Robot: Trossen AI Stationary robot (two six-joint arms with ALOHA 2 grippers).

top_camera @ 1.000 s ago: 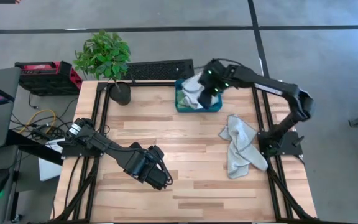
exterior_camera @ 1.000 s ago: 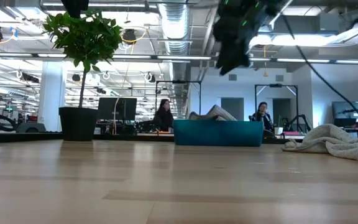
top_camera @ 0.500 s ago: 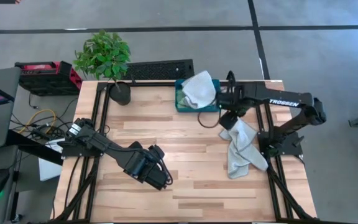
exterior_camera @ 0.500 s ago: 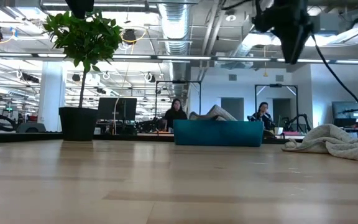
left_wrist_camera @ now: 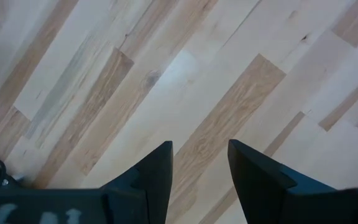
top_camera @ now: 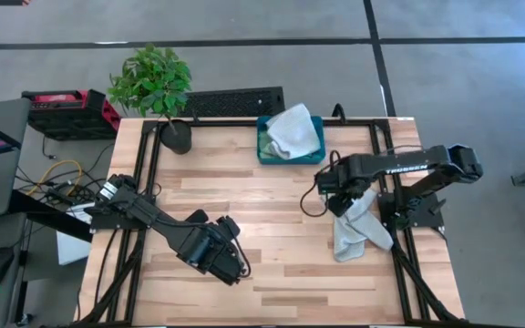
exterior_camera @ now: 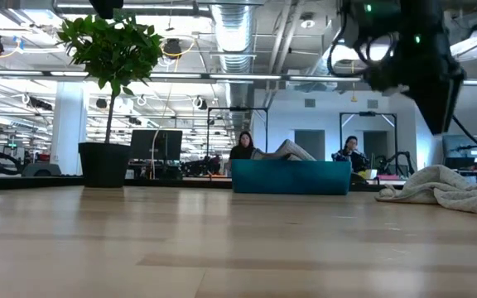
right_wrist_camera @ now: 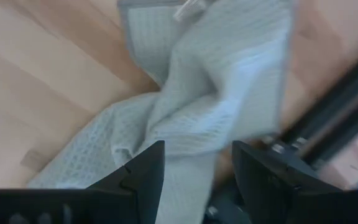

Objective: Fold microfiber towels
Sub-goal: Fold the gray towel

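Over the wooden table [top_camera: 272, 219], the right gripper [right_wrist_camera: 194, 163] had swung from the bin [top_camera: 272, 153], fingers spread, above the crumpled towel [top_camera: 354, 228]. Pickup looked next; left gripper [left_wrist_camera: 199, 163] waited, spread.

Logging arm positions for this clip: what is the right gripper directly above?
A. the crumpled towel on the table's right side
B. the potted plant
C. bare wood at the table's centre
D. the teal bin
A: in the high view the right gripper sits over the crumpled towel, and its wrist view looks past open fingers at that cloth.
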